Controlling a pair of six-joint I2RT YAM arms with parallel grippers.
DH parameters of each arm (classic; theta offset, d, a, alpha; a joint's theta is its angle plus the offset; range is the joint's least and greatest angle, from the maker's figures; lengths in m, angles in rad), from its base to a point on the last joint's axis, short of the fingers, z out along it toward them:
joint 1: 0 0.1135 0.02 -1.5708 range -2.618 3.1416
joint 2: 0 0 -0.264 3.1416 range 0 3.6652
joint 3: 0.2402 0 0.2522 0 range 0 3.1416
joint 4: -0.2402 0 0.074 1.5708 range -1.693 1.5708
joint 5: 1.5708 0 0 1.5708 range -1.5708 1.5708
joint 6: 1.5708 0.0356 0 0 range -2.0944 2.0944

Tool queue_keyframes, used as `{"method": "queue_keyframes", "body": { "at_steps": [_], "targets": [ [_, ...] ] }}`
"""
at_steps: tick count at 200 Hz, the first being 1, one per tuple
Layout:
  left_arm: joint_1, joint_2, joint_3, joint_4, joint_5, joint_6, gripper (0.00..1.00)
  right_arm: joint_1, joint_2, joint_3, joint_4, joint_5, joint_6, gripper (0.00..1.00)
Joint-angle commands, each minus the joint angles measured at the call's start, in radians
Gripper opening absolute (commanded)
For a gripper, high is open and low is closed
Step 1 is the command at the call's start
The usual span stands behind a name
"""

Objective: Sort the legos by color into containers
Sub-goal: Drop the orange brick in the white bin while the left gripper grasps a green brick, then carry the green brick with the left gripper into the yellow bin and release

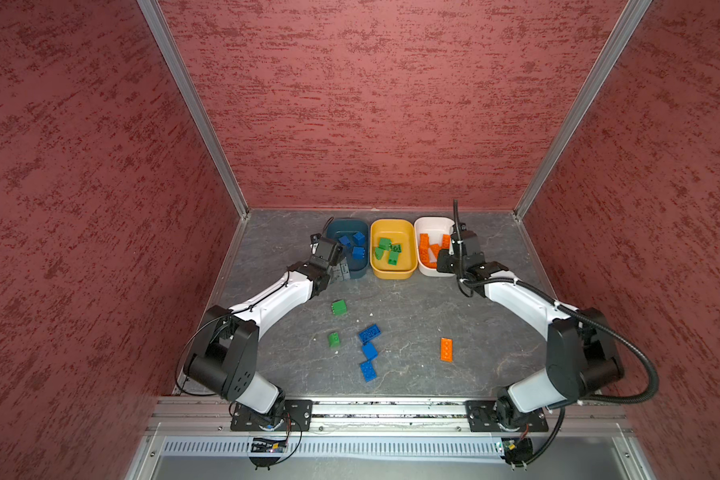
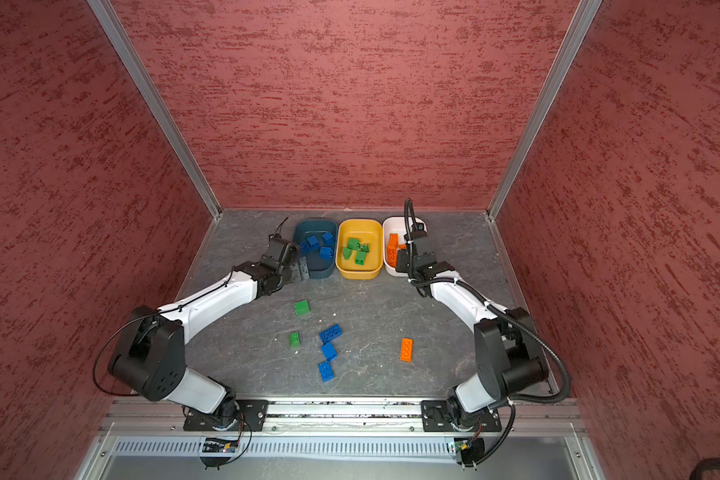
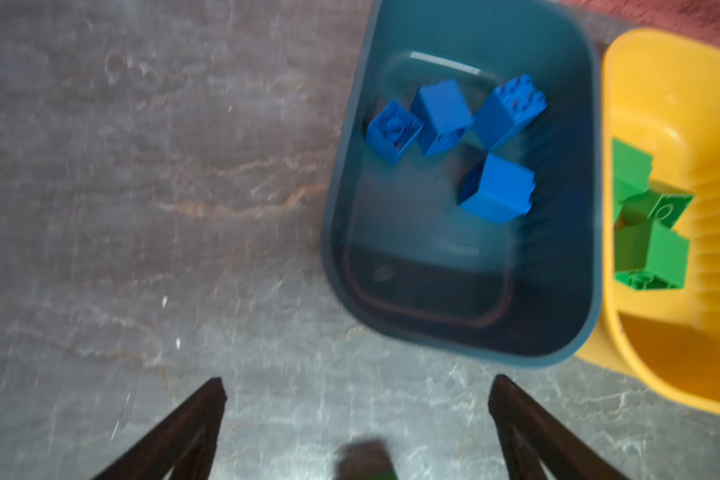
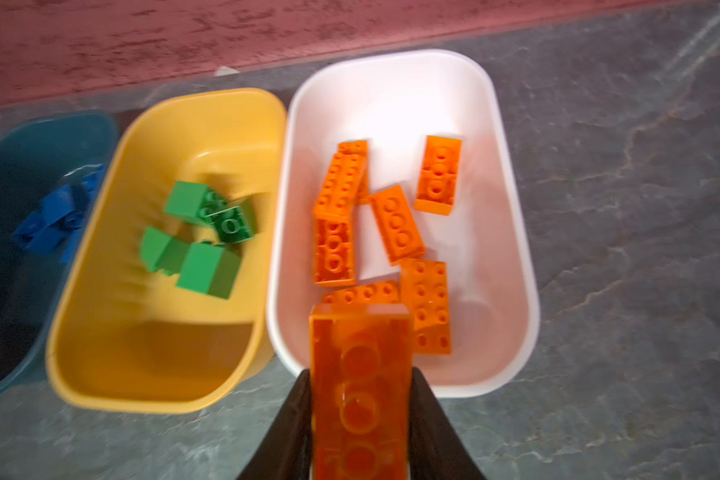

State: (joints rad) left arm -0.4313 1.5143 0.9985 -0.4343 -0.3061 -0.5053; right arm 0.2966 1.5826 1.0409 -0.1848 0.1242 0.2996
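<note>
The right gripper (image 4: 361, 371) clamps a long flat orange plastic brick (image 4: 360, 399) over the near rim of the white rounded plastic tub (image 1: 433, 226), right of centre in a top view, while the left gripper (image 3: 359, 380) stands wide open beside the dark teal plastic tub (image 3: 425, 282).

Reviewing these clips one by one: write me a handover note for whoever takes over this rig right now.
Left gripper: open, empty, by the near corner of the teal tub.
Right gripper: shut on an orange brick at the near edge of the white tub, not yet released.
Done: four blue bricks in the teal tub, green bricks in the yellow tub, orange bricks in the white tub.
Left: drop the held brick, then clear the table: two loose green bricks, three loose blue bricks, one loose orange brick.
</note>
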Motion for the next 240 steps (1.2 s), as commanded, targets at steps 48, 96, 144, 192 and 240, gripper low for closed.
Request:
{"method": "queue_keyframes", "body": {
  "at_steps": [48, 96, 144, 192, 240],
  "targets": [
    [-0.005, -0.027, -0.094, -0.012, 0.196, -0.081, 1.0, -0.024, 0.221, 0.254, -0.07, 0.031, 0.001, 0.51],
    [-0.03, 0.024, -0.094, -0.019, 0.217, -0.1, 1.0, -0.023, 0.147, 0.197, -0.024, -0.019, 0.006, 0.81],
    [-0.067, 0.108, -0.055, -0.021, 0.201, -0.095, 0.94, -0.022, 0.038, 0.068, 0.053, -0.022, 0.06, 0.99],
    [-0.13, 0.17, -0.007, -0.136, 0.118, -0.09, 0.85, -0.022, 0.001, 0.018, 0.053, 0.007, 0.06, 0.99],
    [-0.137, 0.21, 0.006, -0.151, 0.098, -0.125, 0.73, -0.022, 0.007, 0.021, 0.062, -0.006, 0.061, 0.99]
  ]
}}
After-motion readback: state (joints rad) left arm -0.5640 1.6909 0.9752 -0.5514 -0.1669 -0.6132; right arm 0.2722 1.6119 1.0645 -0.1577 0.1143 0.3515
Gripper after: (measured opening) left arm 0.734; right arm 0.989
